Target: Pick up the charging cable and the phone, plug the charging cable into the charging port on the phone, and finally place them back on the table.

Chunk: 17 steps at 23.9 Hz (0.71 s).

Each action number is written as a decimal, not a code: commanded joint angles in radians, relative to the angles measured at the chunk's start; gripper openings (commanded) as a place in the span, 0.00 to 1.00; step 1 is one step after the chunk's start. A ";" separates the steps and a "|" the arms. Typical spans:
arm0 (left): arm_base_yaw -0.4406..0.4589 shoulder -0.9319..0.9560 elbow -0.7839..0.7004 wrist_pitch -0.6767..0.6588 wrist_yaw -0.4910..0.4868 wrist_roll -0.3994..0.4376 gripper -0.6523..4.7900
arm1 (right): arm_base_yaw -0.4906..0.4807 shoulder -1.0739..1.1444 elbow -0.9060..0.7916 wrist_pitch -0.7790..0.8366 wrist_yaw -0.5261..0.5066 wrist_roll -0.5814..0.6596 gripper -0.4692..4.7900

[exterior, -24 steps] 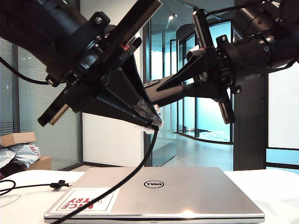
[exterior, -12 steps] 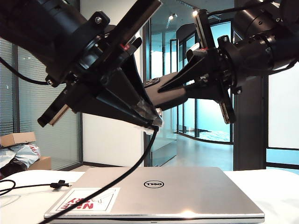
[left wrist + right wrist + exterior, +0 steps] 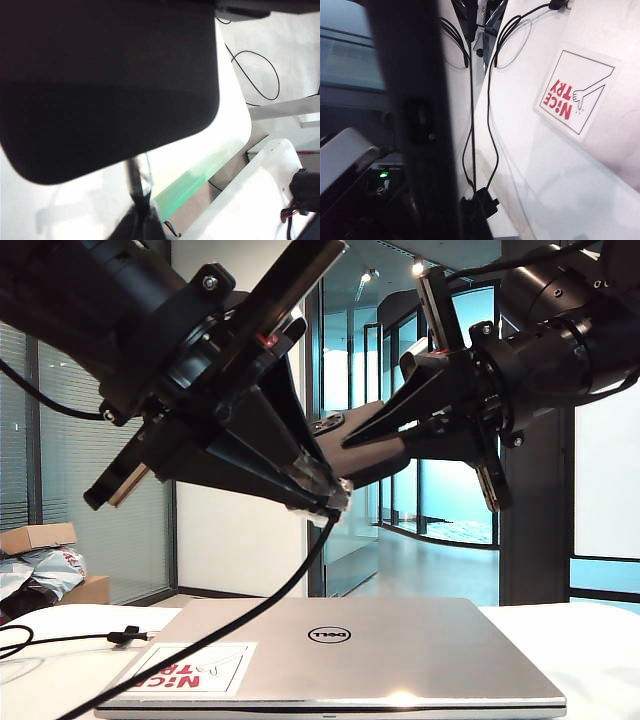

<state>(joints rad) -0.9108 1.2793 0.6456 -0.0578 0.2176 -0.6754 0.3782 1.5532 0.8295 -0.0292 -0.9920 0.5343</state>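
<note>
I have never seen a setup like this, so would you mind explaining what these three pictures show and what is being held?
This is a robot with two arms, each ending in a two-finger gripper. The wide picture comes from a camera at table level; the other two come from cameras on the wrists. In the wide picture, the left gripper is shut on the plug end of the charging cable, which hangs down to the table. The right gripper holds the phone, whose end nearly meets the plug. Below lies a closed silver Dell laptop with a "Nice try" sticker. In each wrist view, the big dark shape is the phone up close.
</note>
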 commanded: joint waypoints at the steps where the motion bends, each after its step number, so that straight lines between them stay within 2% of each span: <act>1: 0.001 -0.004 0.003 0.058 -0.014 0.095 0.43 | -0.005 -0.010 0.004 -0.002 0.070 -0.009 0.08; 3: 0.001 -0.005 0.005 0.053 -0.014 0.142 0.59 | -0.018 -0.011 0.005 -0.002 0.122 -0.012 0.08; 4: 0.001 -0.005 0.008 0.046 -0.014 0.158 0.62 | -0.029 -0.011 0.005 -0.003 0.148 -0.012 0.08; 7: 0.001 -0.010 0.024 0.025 -0.014 0.208 0.64 | -0.074 -0.011 0.005 -0.007 0.191 -0.012 0.08; 8: 0.001 -0.014 0.040 0.016 -0.015 0.255 0.62 | -0.109 -0.013 0.005 -0.022 0.195 -0.015 0.08; 10: 0.009 -0.023 0.072 0.001 -0.020 0.304 0.50 | -0.175 -0.016 0.016 -0.093 0.195 -0.048 0.08; 13: 0.029 -0.031 0.104 -0.012 -0.023 0.356 0.14 | -0.240 -0.020 0.057 -0.264 0.271 -0.163 0.08; 14: 0.037 -0.033 0.112 -0.013 -0.023 0.368 0.11 | -0.255 -0.024 0.074 -0.327 0.307 -0.213 0.08; 15: 0.058 -0.041 0.121 -0.016 -0.024 0.395 0.11 | -0.282 -0.024 0.124 -0.472 0.401 -0.327 0.08; 17: 0.098 -0.048 0.122 -0.025 -0.031 0.419 0.11 | -0.315 -0.022 0.192 -0.657 0.513 -0.458 0.08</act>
<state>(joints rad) -0.8310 1.2362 0.7631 -0.0715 0.1936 -0.2832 0.0753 1.5398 0.9901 -0.5747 -0.5358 0.1860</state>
